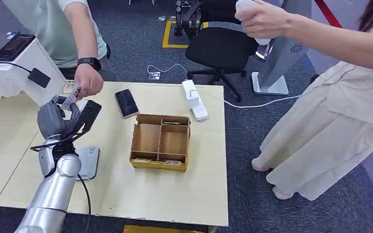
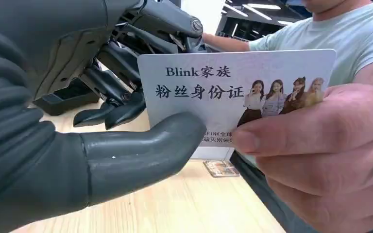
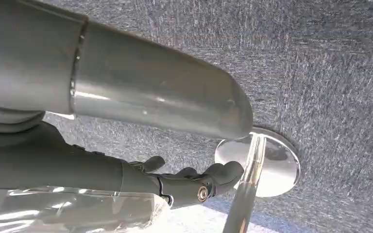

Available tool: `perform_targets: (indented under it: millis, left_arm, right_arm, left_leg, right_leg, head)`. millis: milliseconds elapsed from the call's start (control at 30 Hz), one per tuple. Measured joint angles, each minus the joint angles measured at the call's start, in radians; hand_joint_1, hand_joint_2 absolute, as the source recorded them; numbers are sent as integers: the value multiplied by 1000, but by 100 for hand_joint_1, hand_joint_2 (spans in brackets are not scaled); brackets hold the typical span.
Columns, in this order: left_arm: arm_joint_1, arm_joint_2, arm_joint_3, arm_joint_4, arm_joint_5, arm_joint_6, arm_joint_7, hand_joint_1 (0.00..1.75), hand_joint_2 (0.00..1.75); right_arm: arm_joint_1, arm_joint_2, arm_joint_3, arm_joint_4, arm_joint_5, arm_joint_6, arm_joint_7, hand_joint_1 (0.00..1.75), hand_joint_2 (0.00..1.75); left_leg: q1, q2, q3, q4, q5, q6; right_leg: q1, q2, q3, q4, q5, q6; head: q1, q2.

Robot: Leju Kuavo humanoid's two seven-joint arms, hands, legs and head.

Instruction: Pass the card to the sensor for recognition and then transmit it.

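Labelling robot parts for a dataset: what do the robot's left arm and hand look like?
The left arm is a smooth silver tube with a black cable running alongside. The left hand has a grey ribbed cover, a thick grey thumb and darker jointed fingers.

On the card (image 2: 238, 92), printed in dark letters, the top line "Blink家族" can be read, and beneath it, in larger characters, "粉丝身份证". A printed picture of four figures is set to the right of these lines. A smaller line lower on the card is partly covered by the thumb of the left hand (image 2: 77, 111) and by the person's hand (image 2: 320, 155); of it only "PINK全球" and, below, "破灭则失" can be made out. In the head view the card's print is too small to be read.
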Motion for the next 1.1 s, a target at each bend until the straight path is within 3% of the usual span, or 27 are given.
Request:
perform_targets:
  millis: [133, 167, 200, 433, 467, 767, 800, 1100]
  left_arm:
    - [-1, -5, -2, 1, 5, 1, -6, 175, 175]
    - [-1, -5, -3, 1, 8, 2, -9, 150, 175]
    - [-1, -5, -4, 1, 10, 2, -13, 7, 175]
    - [-1, -10, -16, 1, 23, 23, -25, 0, 175]
    - [-1, -11, -16, 1, 24, 31, -32, 0, 0]
    - [0, -14, -16, 1, 19, 57, -41, 0, 0]
    - [0, -14, -16, 1, 19, 57, -44, 0, 175]
    - [8, -12, -16, -6, 14, 76, -54, 0, 175]
  right_arm:
    - [0, 0, 0, 1, 1, 0, 0, 0, 0]
    - [0, 0, 1, 2, 2, 0, 0, 0, 0]
    - [0, 0, 1, 3, 2, 0, 0, 0, 0]
    - [0, 0, 2, 4, 2, 0, 0, 0, 0]
    - [0, 0, 2, 4, 2, 0, 0, 0, 0]
    - [-5, 0, 2, 4, 2, 0, 0, 0, 0]
    - [-5, 0, 2, 4, 2, 0, 0, 0, 0]
    - [-5, 0, 2, 5, -6, 0, -4, 0, 0]
  left_leg:
    - [0, 0, 0, 0, 0, 0]
    - [0, 0, 0, 0, 0, 0]
    - [0, 0, 0, 0, 0, 0]
    - [0, 0, 0, 0, 0, 0]
    - [0, 0, 0, 0, 0, 0]
    - [0, 0, 0, 0, 0, 0]
    - [0, 0, 0, 0, 0, 0]
    - [0, 0, 0, 0, 0, 0]
  right_leg:
    - [0, 0, 0, 0, 0, 0]
    - [0, 0, 0, 0, 0, 0]
    - [0, 0, 0, 0, 0, 0]
    - [0, 0, 0, 0, 0, 0]
    - [0, 0, 0, 0, 0, 0]
    - [0, 0, 0, 0, 0, 0]
    - [0, 0, 0, 0, 0, 0]
    - [0, 0, 0, 0, 0, 0]
  head:
    - [0, 0]
    - [0, 0]
    - [0, 0]
    - [0, 0]
    - [0, 0]
    - [0, 0]
    - [0, 0]
    - [0, 0]
